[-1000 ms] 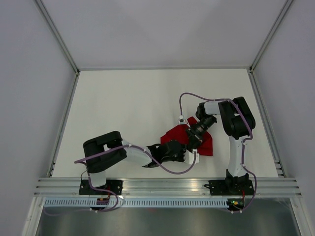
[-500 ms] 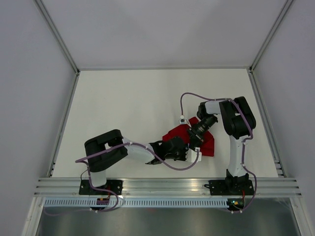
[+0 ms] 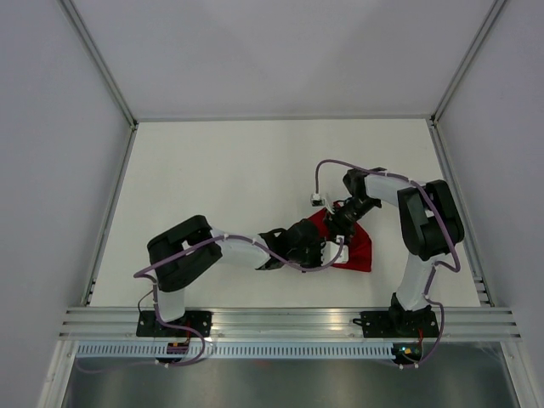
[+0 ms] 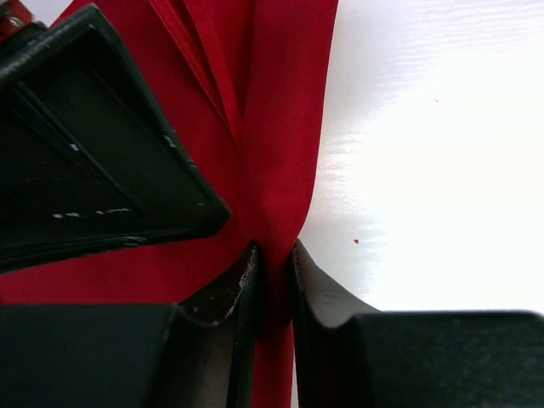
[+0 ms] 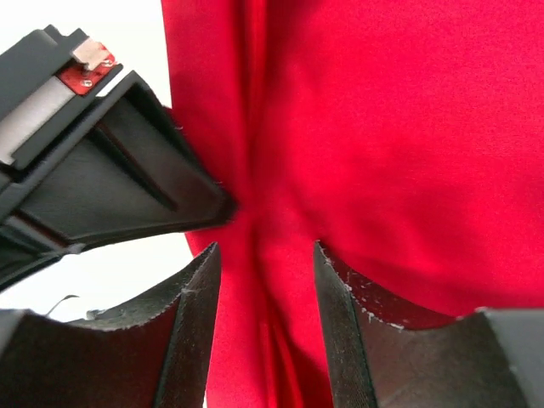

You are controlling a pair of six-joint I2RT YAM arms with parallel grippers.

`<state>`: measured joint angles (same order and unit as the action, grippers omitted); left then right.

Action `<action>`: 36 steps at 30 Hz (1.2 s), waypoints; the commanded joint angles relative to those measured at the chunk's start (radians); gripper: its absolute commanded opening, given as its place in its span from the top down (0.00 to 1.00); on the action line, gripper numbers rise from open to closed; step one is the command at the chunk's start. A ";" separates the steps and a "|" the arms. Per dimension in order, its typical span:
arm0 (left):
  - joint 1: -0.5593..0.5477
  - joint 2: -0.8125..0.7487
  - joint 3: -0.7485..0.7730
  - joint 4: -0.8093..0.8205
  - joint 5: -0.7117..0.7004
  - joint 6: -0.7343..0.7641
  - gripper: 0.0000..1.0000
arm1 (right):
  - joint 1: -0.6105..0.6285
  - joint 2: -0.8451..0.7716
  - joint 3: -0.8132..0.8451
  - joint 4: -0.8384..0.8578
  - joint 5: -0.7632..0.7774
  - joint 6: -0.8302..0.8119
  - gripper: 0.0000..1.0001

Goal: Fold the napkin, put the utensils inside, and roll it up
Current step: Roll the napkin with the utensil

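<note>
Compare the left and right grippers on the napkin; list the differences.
The left gripper has its jaws pinched on a fold of the napkin; the right gripper has its jaws apart, clamping nothing. The left gripper reaches in from the left, the right gripper from the far right. Both are at the napkin.

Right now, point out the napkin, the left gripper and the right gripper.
napkin (image 3: 361,252), top view, uncovered cloth at its right side.
left gripper (image 4: 274,252), left wrist view, between fingertips pinching a fold.
right gripper (image 5: 265,248), right wrist view, between its open fingertips.
</note>
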<state>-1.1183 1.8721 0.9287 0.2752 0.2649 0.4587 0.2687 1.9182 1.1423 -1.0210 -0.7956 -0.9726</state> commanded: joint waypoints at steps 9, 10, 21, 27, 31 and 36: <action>0.100 0.076 0.061 -0.246 0.289 -0.187 0.98 | -0.049 -0.251 -0.082 0.300 0.056 0.137 0.43; 0.110 0.082 0.068 -0.264 0.306 -0.196 0.98 | -0.051 -0.266 -0.085 0.302 0.055 0.137 0.43; 0.248 0.232 0.262 -0.471 0.549 -0.296 0.98 | -0.060 -0.625 -0.326 0.458 0.095 0.123 0.42; 0.281 0.291 0.351 -0.554 0.577 -0.341 0.98 | -0.036 -0.688 -0.410 0.404 0.068 0.025 0.41; 0.302 0.309 0.372 -0.556 0.594 -0.376 0.98 | -0.036 -0.696 -0.444 0.532 0.125 0.144 0.43; 0.328 0.311 0.372 -0.556 0.600 -0.400 0.98 | -0.045 -0.714 -0.454 0.619 0.182 0.207 0.42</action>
<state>-0.8165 2.1387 1.2999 -0.2108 0.9466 0.0917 0.2234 1.2316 0.6983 -0.5034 -0.6525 -0.8177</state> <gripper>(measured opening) 0.174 0.579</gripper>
